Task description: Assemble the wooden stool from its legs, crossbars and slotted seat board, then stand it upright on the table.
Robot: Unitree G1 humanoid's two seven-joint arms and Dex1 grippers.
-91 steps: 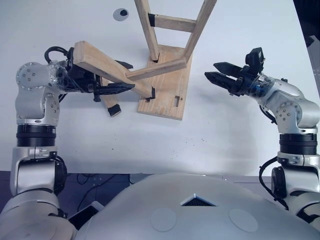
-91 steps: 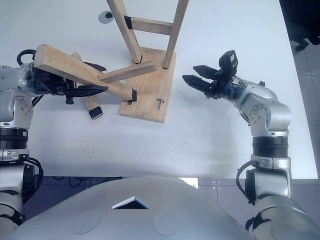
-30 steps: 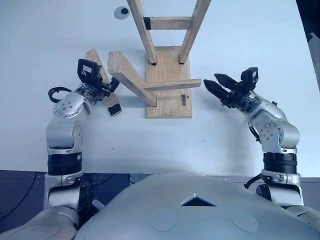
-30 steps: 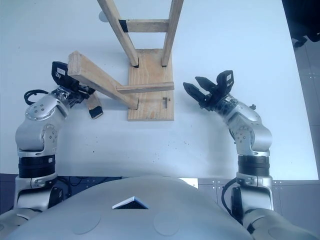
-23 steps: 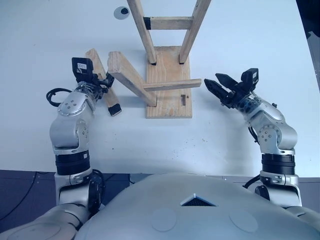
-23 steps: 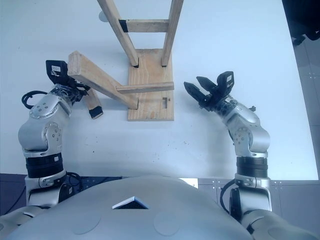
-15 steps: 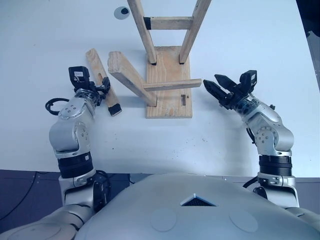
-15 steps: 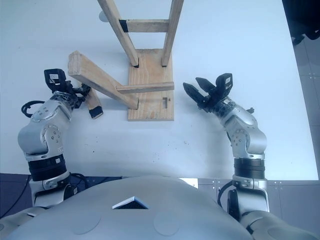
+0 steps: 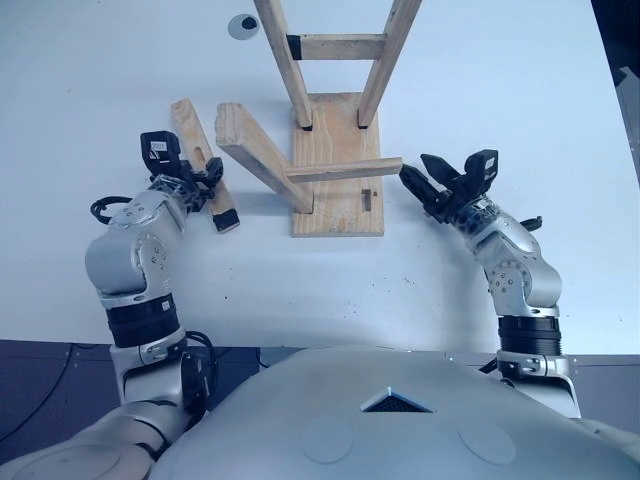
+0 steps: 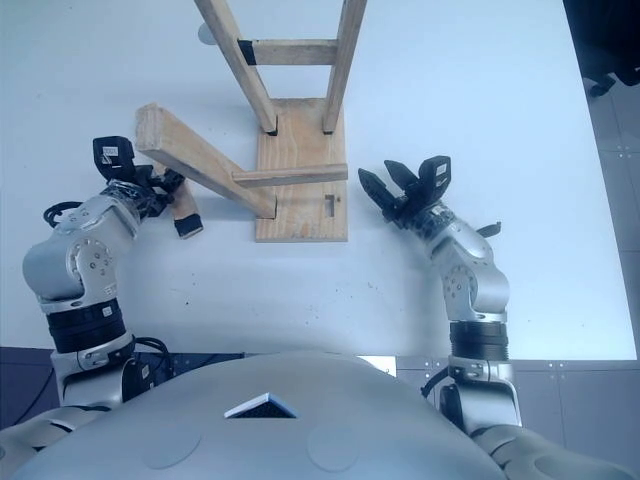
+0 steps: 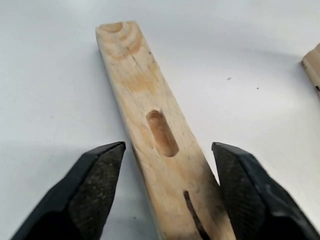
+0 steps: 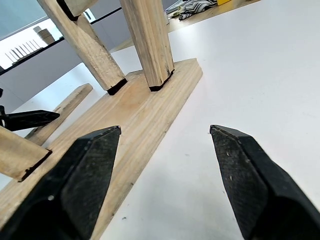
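Honestly, the shaky bit here is the grab. The left pincer [image 11: 167,145] is spread wide, one finger on each side of the loose leg [image 11: 135,85] lying flat on the bench [image 9: 300,280], and it's gripping nothing yet. If it clamps off-centre, that leg will probably swivel or slide out. Then its oval hole [image 11: 162,132] won't line up with any crossbar tip.

The right pincer [image 12: 165,130] is spread too and empty. It hovers just beside the right edge of the seat board [image 9: 335,210] and the free tip of the near crossbar [image 9: 345,168]. A small nudge there could tip the leaning leg [image 9: 258,155] out of its slot, since it sits at a slant with nothing bracing it. Shoving the board could also wobble the upright legs [image 9: 285,60] at the far end.

Count:
- four legs: one loose, one leaning, two upright
- two crossbars: the near one sticking out of the leaning leg, and the far crossbar [image 9: 340,45] joining the upright pair
- one seat board, lying flat mid-bench
- two pincers
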